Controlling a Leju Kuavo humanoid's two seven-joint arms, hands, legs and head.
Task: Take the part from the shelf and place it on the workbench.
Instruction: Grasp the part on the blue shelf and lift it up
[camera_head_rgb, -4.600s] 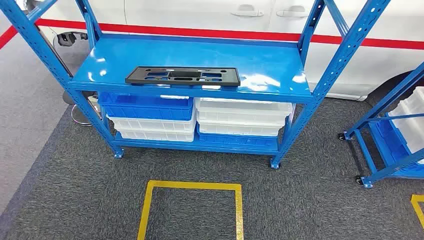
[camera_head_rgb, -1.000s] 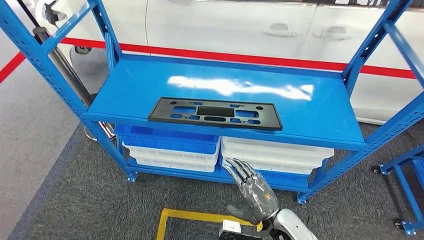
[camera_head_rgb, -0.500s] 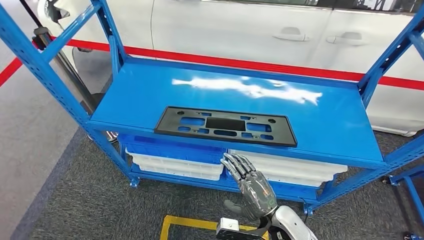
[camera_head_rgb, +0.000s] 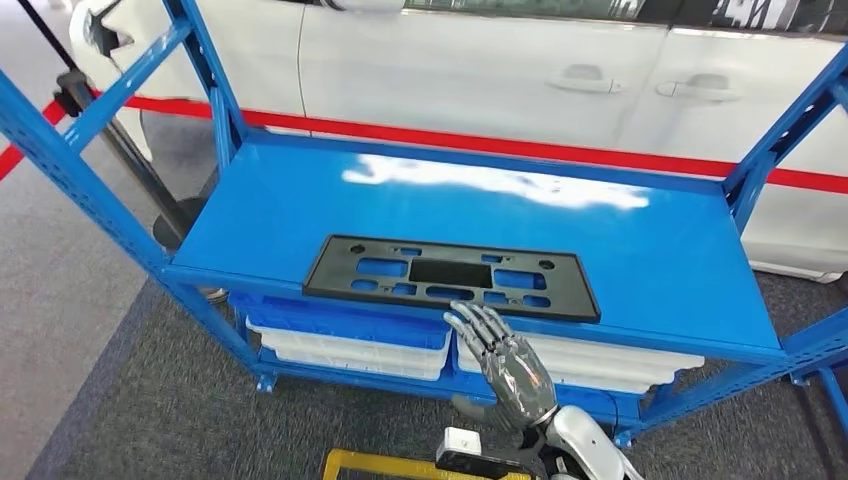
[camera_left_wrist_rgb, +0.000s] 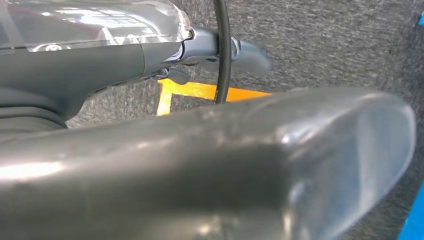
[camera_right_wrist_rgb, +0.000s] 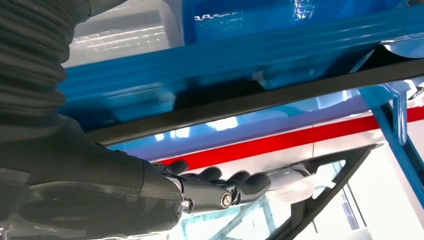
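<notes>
Black part (camera_head_rgb: 450, 276); glossy blue shelf (camera_head_rgb: 650, 250)

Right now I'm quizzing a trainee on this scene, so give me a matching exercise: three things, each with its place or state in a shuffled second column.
Things:
1. black part
2. right hand
3. white bins

Places or states:
A. on the level under the blue shelf
B. flat on the shelf, near its front edge
C. raised in front of the shelf edge, fingers apart, holding nothing

Pairs: 1-B, 2-C, 3-A
</notes>
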